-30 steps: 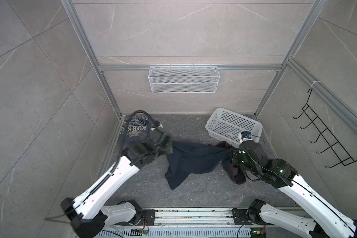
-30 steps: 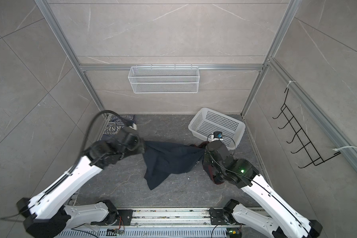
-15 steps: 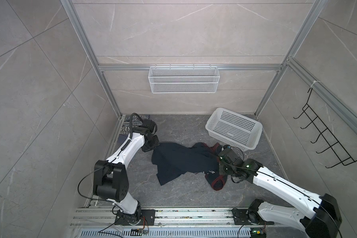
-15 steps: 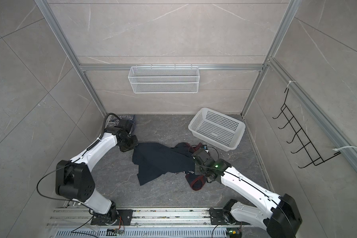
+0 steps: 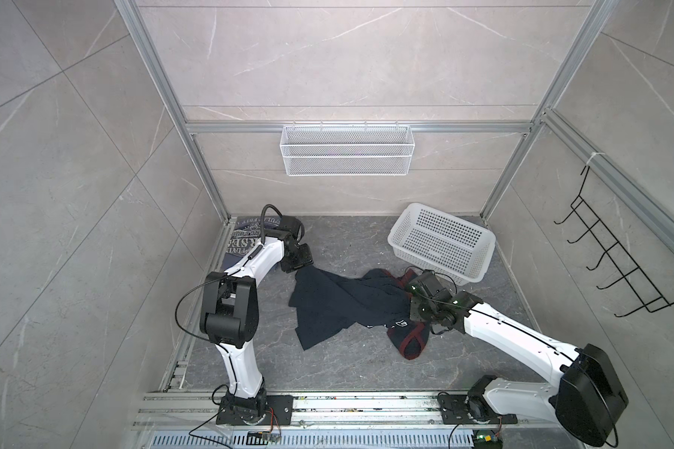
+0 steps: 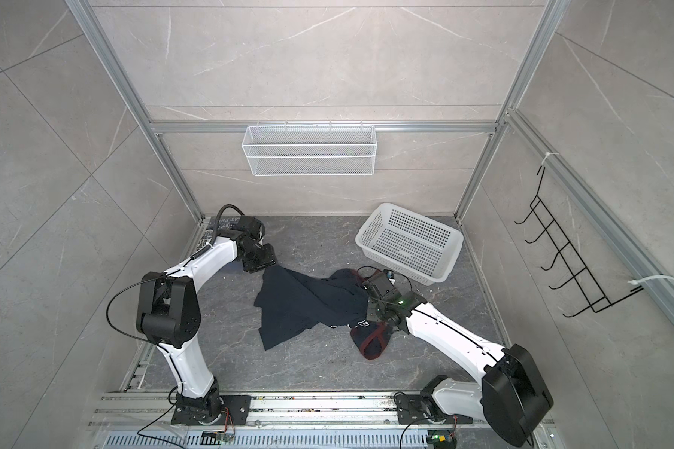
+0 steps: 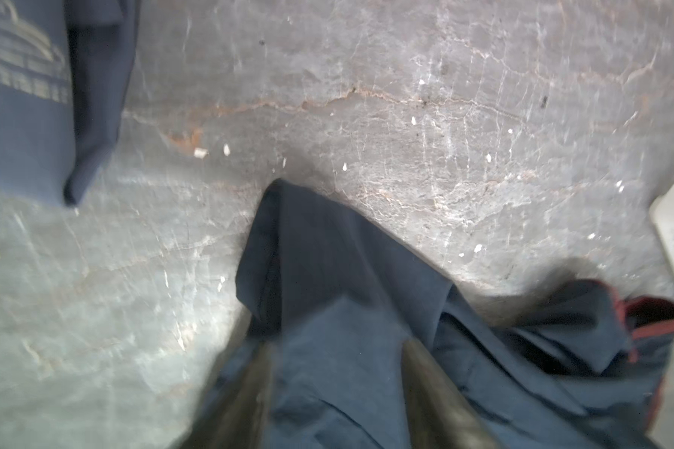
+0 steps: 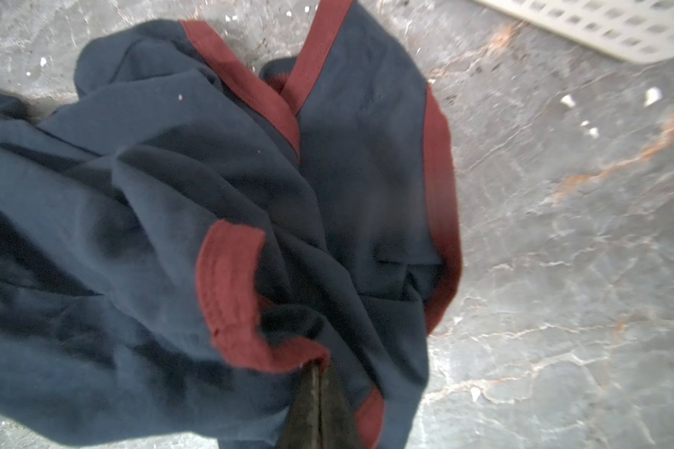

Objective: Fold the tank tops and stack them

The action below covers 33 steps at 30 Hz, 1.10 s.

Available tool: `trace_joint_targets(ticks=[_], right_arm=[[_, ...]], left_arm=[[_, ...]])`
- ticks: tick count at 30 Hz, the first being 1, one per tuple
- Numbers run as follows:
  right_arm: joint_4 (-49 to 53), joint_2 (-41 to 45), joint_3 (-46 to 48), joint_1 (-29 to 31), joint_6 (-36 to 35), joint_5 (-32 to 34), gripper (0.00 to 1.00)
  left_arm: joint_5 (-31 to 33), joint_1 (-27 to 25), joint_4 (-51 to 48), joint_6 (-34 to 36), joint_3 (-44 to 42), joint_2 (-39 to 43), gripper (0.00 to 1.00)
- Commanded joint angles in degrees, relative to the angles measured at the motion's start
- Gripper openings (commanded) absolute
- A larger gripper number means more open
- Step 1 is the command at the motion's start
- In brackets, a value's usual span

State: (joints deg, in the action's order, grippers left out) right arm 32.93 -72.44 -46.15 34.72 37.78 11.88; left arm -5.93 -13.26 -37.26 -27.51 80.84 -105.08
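— What is to be noted at the left gripper [image 7: 337, 373]?

— Its fingers [image 7: 246, 392] are seen standing moderately apart. A corner of the navy tank top [image 7: 327, 272] lies slack between and beyond them on the table [image 7: 405, 116]. A second ago that corner was pinched; it now appears to have been let go.

— And at the right gripper [image 8: 320, 392]?

— The fingers are pressed together on the strap end of the same garment, just where the maroon trim [image 8: 230, 291] curls over. No release is shown there.

— How has the cloth itself been altered?

— A second ago it was held stretched between the two arms, raised off the table. It has since been lowered. In both top views it is spread across the middle of the table between the grippers, creased along its length and bunched at the right end.

— Where is the other top to be found?

— The slate-blue tank top [image 5: 242, 241] is seen in the far left corner, lying flat and seemingly folded already, partly covered by the left arm and apart from the navy one. The white perforated basket [image 5: 440, 243] stands behind the right gripper.

— What is meant by this for the task?

— The laying-out is judged nearly complete, while the folding has not yet been begun. The bunched right end would probably need to be flattened first, and stacking remains to be done.
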Motion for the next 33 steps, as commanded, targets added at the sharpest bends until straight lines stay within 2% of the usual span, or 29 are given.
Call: trace_joint_targets(ticks=[1, 3, 7, 11, 18, 23, 26, 33], right_arm=[[-1.61, 0.11, 0.38, -0.59, 1.06, -1.08, 0.00], [-1.65, 0.11, 0.56, -0.91, 0.90, -1.30, 0.00], [-1.63, 0.03, 0.93, -1.41, 0.56, -1.81, 0.00], [-1.68, 0.02, 1.11, -1.59, 0.73, -2.43, 0.00], [-1.72, 0.29, 1.52, -1.67, 1.19, -2.98, 0.00], [-1.66, 0.55, 1.55, -1.67, 1.29, -3.23, 0.00], [-1.70, 0.39, 1.44, -1.67, 1.18, -3.44, 0.00], [-1.61, 0.37, 1.55, -1.63, 1.22, -3.29, 0.00]], left_arm=[[-0.52, 2.00, 3.09, -1.22, -7.51, 8.41, 0.65], [-4.16, 4.11, 5.84, -1.75, -11.81, 10.60, 0.65], [-6.10, 5.65, 10.79, -1.33, -17.65, 11.53, 0.65], [-9.29, 5.87, 13.90, -0.53, -18.76, 8.55, 0.57], [-10.14, 5.93, 14.67, 1.03, -17.19, 4.17, 0.50], [-6.21, 5.83, 12.83, 2.05, -15.86, 1.75, 0.52], [-6.79, 5.79, 13.00, 2.63, -15.07, 0.04, 0.51], [-7.43, 5.61, 13.09, 2.46, -15.19, -0.15, 0.30]])
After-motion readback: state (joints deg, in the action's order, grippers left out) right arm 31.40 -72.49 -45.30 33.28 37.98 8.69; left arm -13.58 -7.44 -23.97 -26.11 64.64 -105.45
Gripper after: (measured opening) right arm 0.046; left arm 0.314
